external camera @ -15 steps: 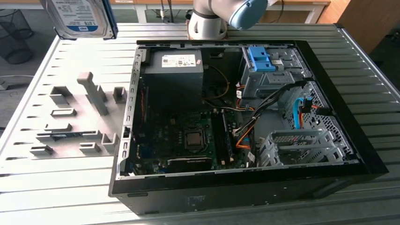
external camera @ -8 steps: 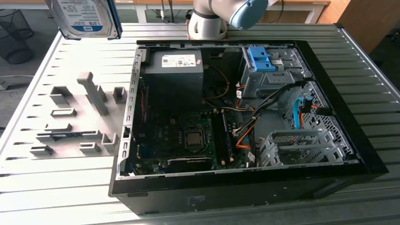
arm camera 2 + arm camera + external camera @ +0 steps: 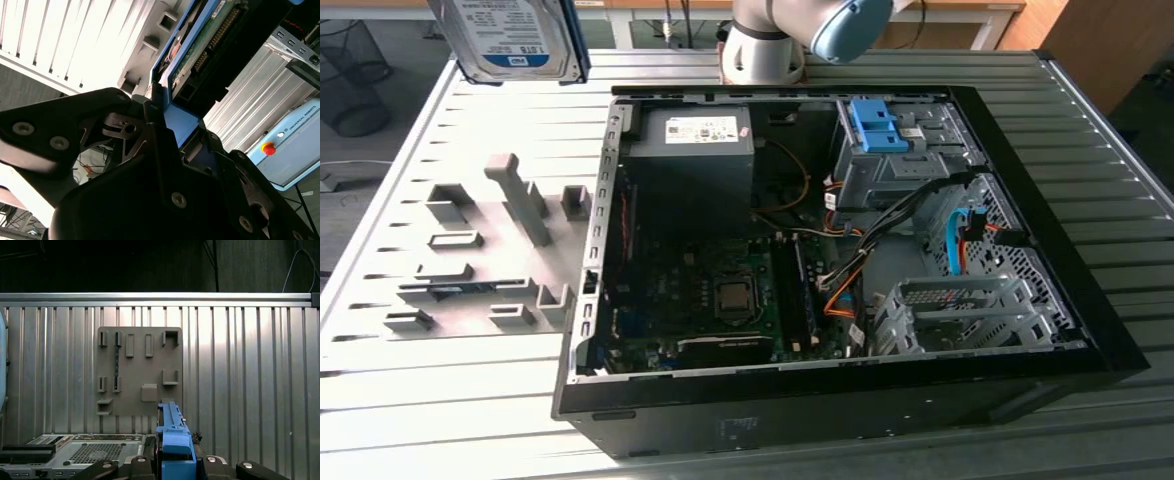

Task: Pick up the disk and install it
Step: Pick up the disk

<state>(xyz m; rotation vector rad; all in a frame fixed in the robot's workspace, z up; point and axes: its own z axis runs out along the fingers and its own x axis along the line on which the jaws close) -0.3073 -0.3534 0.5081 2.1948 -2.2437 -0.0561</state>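
Gripper [image 3: 170, 130]: in the second wrist view the black jaws are closed onto the disk [image 3: 200, 47], gripping it at the blue rail [image 3: 182, 122] along one edge. The green circuit-board underside faces this camera. In the first wrist view the disk [image 3: 172, 440] is seen edge-on, blue rail leading, sticking out from the gripper body.

Beyond the disk in the first wrist view:
- Grey fixture plate [image 3: 140, 355] with small raised holders, lying flat on the ribbed aluminium table [image 3: 250, 390].
- Perforated side of the computer case [image 3: 90, 447], beside the gripper.

Farther back in the second wrist view: a pale blue and white box [image 3: 295, 145] with a red button [image 3: 268, 148].

Exterior view, near edge to far edge:
- Open black computer case [image 3: 854, 400] lies on its side on the table [image 3: 440, 400].
- Inside, nearest: motherboard [image 3: 654, 280] with CPU socket [image 3: 732, 297]. A perforated metal drive bay [image 3: 961, 310] sits toward the exterior view's right, with orange cables [image 3: 841, 290] between them.
- Farther in: grey power supply [image 3: 694, 170] with a white sticker, and a grey cage [image 3: 894, 175] topped by a blue bracket [image 3: 878, 125].
- Fixture plate [image 3: 400, 250] lies beside the case, on the exterior view's left.
- Far edge: arm [image 3: 781, 30] rises just behind the case.
- Disk [image 3: 507, 35] is held high in the air on the exterior view's left, label face toward this camera, roughly upright. It is well apart from the case and high above the fixture plate.
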